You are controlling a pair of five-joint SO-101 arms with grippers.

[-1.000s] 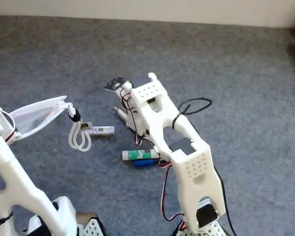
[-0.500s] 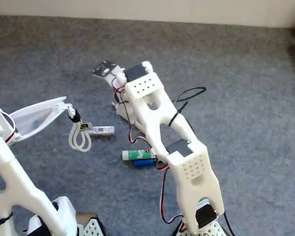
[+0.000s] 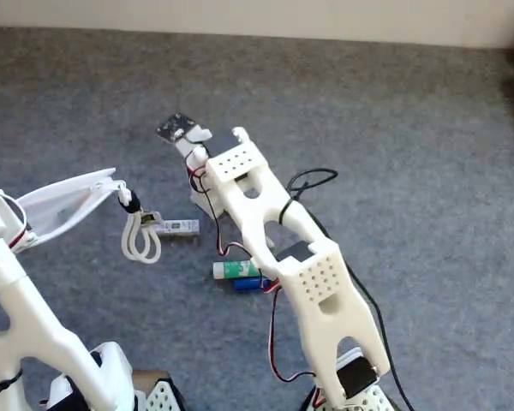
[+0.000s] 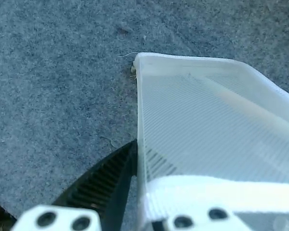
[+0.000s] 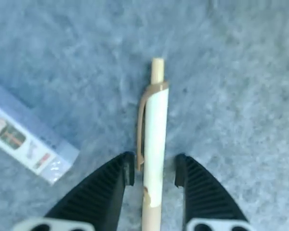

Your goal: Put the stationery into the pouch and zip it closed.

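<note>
Grey carpet [image 3: 428,128], white-and-tan pen [image 5: 154,139], translucent ribbed pouch [image 4: 207,125]

So the desk [image 3: 428,128] has this grey, fuzzy, carpet-type cover. Hanging over it from the pouch is a white cord loop [image 3: 140,238], and lying flat on it is a small white packet [image 3: 176,227] just beside that. There's also a green-and-white tube [image 3: 236,270] touching a blue stick [image 3: 250,283], plus a cream pen [image 5: 154,134] with a tan clip.
</note>
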